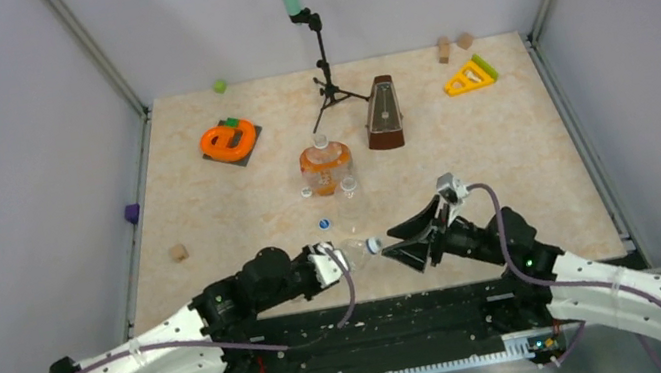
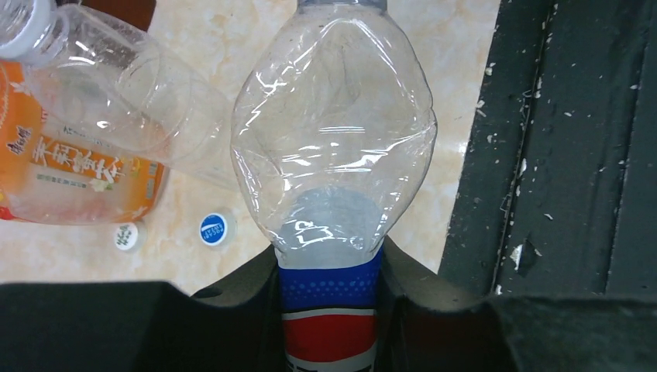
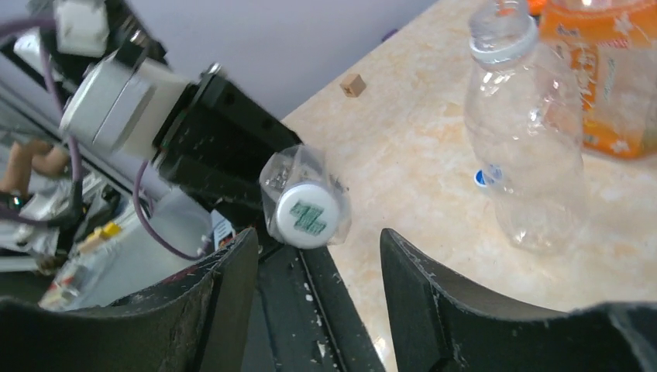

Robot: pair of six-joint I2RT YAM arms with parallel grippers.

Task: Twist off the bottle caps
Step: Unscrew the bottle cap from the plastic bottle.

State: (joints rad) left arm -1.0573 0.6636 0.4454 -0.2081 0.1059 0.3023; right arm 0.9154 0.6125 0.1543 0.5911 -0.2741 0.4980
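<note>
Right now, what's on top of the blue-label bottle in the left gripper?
A white cap with a green mark sits on the neck of the blue-label bottle, held by the left gripper. The threads under it are covered.

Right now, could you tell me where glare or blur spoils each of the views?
Top external: even, soft light, faint shadows, no glare. Left wrist: bright white glare streaks across the crumpled blue-label bottle. Right wrist: the white cap is fairly sharp, with things farther back looking softer.
</note>
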